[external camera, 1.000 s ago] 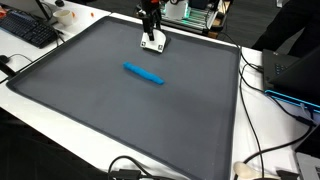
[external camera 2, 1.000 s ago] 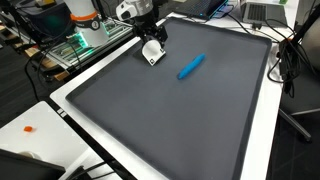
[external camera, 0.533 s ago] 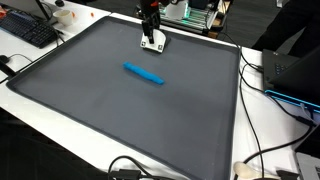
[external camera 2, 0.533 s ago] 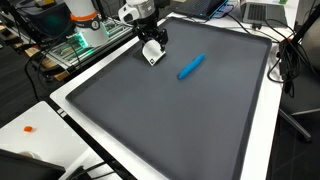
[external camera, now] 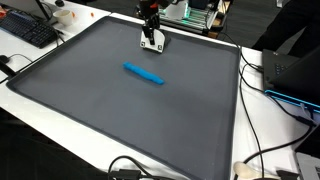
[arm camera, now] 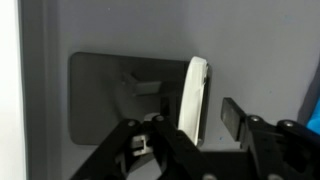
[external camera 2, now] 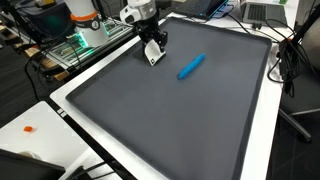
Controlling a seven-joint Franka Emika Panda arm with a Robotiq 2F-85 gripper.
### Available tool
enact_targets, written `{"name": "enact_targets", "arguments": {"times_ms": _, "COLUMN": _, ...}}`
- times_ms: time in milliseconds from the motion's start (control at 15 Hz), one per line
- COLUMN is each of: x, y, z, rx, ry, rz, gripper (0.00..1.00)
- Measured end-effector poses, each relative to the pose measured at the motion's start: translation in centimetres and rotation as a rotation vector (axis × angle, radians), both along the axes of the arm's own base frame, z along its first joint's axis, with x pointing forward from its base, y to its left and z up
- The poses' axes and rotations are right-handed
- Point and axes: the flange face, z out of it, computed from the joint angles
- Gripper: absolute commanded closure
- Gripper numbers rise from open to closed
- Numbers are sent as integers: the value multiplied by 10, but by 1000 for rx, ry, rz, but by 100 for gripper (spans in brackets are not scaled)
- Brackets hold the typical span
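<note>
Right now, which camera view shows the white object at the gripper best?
The wrist view: the white object is large and central there, a narrow shape between the fingers of the gripper, with a gap visible on one side. In both exterior views the white object is only a small upright piece at the gripper's fingers.

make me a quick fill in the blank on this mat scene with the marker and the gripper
The long blue marker lies on the big dark ___ mat.
The black robot gripper has its jaws on either side of a small flat ___ block.
Marker and block lie ___ (touching or apart).
Missing words: grey; white; apart.
</note>
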Motion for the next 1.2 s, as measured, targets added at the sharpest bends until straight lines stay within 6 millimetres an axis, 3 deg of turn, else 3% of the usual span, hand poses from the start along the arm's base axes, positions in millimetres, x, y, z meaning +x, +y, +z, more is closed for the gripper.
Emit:
{"name": "enact_targets", "arguments": {"times_ms": 133, "x": 2, "y": 0, "z": 0, "rx": 0, "ry": 0, "rz": -1, "gripper": 72}}
{"name": "enact_targets", "arguments": {"times_ms": 333, "x": 3, "y": 0, "z": -1, "rx": 1, "ry": -1, "rz": -4, "gripper": 80}}
{"name": "enact_targets", "arguments": {"times_ms": 400, "x": 3, "y": 0, "z": -1, "rx": 1, "ry": -1, "rz": -6, "gripper": 99}}
{"name": "enact_targets", "arguments": {"times_ms": 533, "x": 4, "y": 0, "z": 0, "rx": 8, "ry": -3, "rz": -19, "gripper": 96}}
{"name": "enact_targets", "arguments": {"times_ms": 600, "x": 4, "y": -1, "z": 0, "rx": 12, "ry": -4, "rz": -27, "gripper": 100}}
{"name": "enact_targets", "arguments": {"times_ms": 1200, "x": 13, "y": -1, "z": 8, "rx": 28, "ry": -27, "rz": -57, "gripper": 99}}
